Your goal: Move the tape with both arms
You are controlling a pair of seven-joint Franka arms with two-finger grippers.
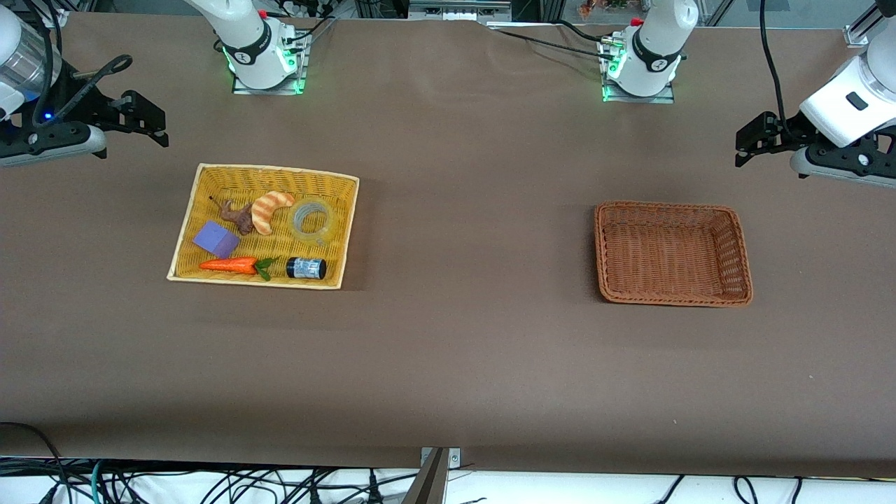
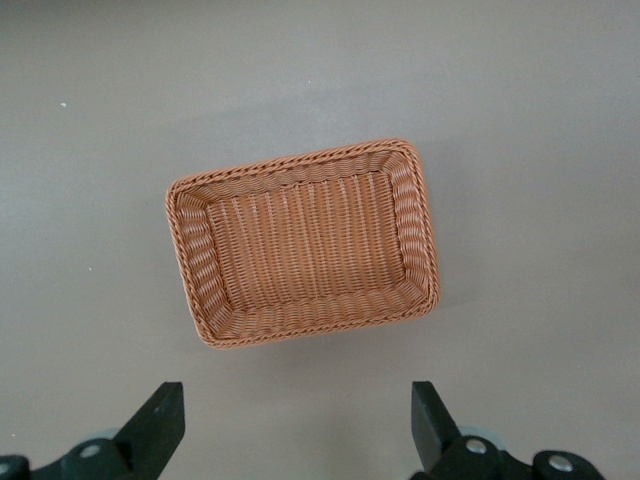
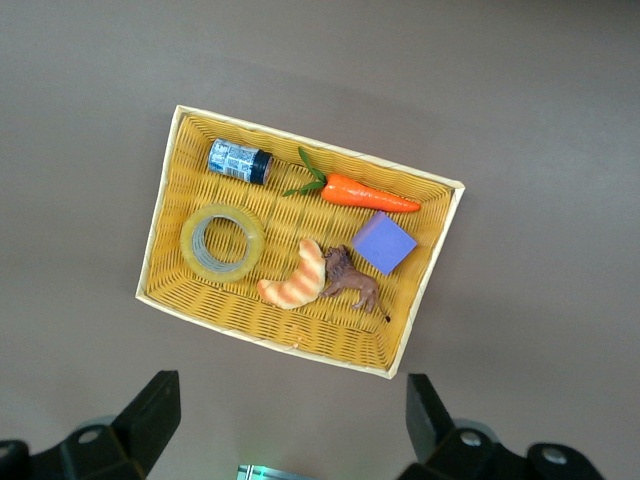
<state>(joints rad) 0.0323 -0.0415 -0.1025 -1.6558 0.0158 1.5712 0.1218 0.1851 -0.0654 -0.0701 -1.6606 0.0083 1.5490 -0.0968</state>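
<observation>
The tape point(image 1: 312, 219), a translucent yellowish ring, lies flat in the yellow basket point(image 1: 266, 170) toward the right arm's end of the table, beside a croissant. It also shows in the right wrist view point(image 3: 223, 241). My right gripper point(image 1: 140, 115) is open and empty, held high over the table past that basket's end; in its wrist view point(image 3: 290, 400) the jaws stand wide apart. My left gripper point(image 1: 752, 140) is open and empty, high over the table near the brown basket point(image 1: 665, 205); its wrist view point(image 2: 297, 405) shows wide jaws.
The yellow basket point(image 3: 157, 205) also holds a croissant point(image 1: 271, 208), a brown toy animal point(image 1: 236, 215), a purple block point(image 1: 215, 239), a carrot point(image 1: 231, 265) and a small dark jar point(image 1: 306, 268). The brown basket point(image 2: 300, 162) holds nothing.
</observation>
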